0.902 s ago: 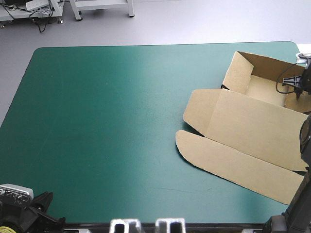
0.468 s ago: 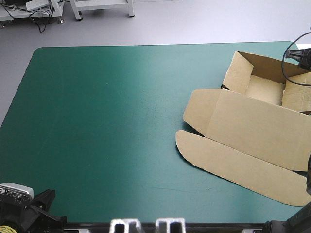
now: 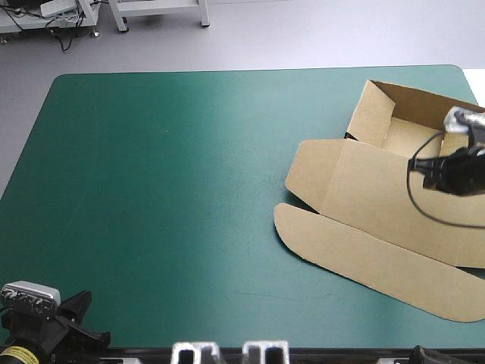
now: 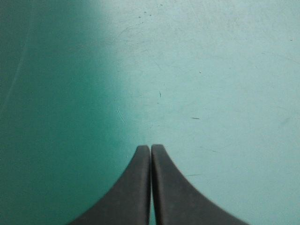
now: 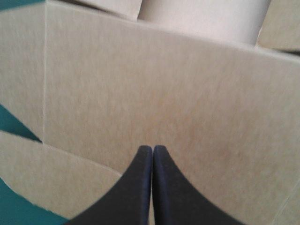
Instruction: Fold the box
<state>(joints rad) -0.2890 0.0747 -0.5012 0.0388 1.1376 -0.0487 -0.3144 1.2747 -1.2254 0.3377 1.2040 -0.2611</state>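
The brown box (image 3: 379,189) lies at the table's right side, an open tray (image 3: 413,136) at the far end with raised walls. Its lid panel (image 5: 164,93) and rounded front flap (image 3: 356,254) lie flat toward the near edge. My right gripper (image 5: 152,149) is shut, empty, and hovers over the lid panel, with the tray ahead of it. In the high view the right arm (image 3: 458,171) reaches in from the right over the lid's far part. My left gripper (image 4: 150,149) is shut over bare teal-green cover at the near left corner (image 3: 76,322).
The teal-green cover (image 3: 167,189) stretches bare left of the box. The box's right part runs to the table's right edge. A rounded side flap (image 3: 307,163) lies flat at the lid's left.
The right arm left the tray's right wall, swung out past the right edge, and now sits nearer, over the lid. The left arm shifted slightly at its corner.
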